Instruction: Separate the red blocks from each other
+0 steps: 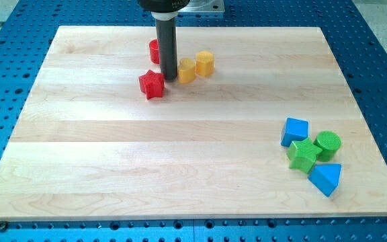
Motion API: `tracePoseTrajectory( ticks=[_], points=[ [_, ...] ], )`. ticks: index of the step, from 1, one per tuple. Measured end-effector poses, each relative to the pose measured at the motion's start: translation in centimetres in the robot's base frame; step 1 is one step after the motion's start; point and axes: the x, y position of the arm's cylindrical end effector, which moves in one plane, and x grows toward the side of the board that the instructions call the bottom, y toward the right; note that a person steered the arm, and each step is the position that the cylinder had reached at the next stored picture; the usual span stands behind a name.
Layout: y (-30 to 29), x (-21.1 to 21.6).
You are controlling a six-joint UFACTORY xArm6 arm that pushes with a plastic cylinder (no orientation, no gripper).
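A red star-shaped block [152, 84] lies near the view's top, left of centre. A second red block [154, 51], round as far as I can tell, sits just above it, partly hidden behind my rod. My tip [170, 78] rests on the board just right of the red star, below the round red block and left of a yellow block [187, 70]. Whether the tip touches the star I cannot tell.
A second yellow block [205, 63] sits right of the first. At the view's lower right a blue cube [295, 131], a green star [303, 154], a green cylinder [328, 144] and a blue wedge [326, 178] cluster together. The wooden board [193, 168] lies on a blue perforated table.
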Motion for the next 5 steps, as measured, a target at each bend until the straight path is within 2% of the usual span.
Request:
tracePoseTrajectory(
  ticks=[1,2,3,4,5],
  points=[
    [-1.4,0.5],
    [-2.5,8.9],
    [-1.6,13.8],
    [-2.6,7.7],
    [-8.5,9.0]
  ],
)
